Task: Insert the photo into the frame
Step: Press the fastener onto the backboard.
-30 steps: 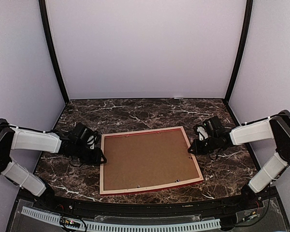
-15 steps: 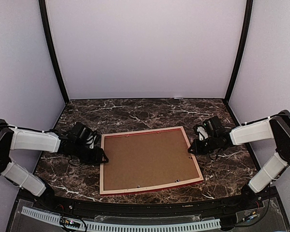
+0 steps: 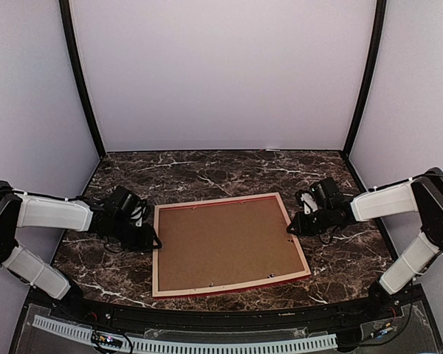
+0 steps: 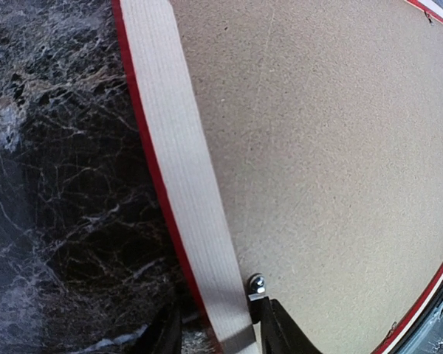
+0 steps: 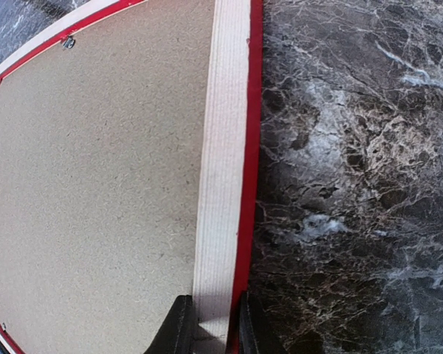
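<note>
The frame (image 3: 229,283) lies face down on the marble table (image 3: 207,173), filled by a brown backing board (image 3: 225,243), and has not moved since a second ago. The right gripper (image 5: 214,324) pinches its right rail. The left gripper (image 4: 218,328) straddles the left rail beside a small metal fastener (image 4: 257,284) (whether it actually bites, I cannot tell).

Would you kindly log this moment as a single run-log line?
frame face-down, backing board in | left gripper astride left rail | right gripper clamping right rail | photo unseen
</note>
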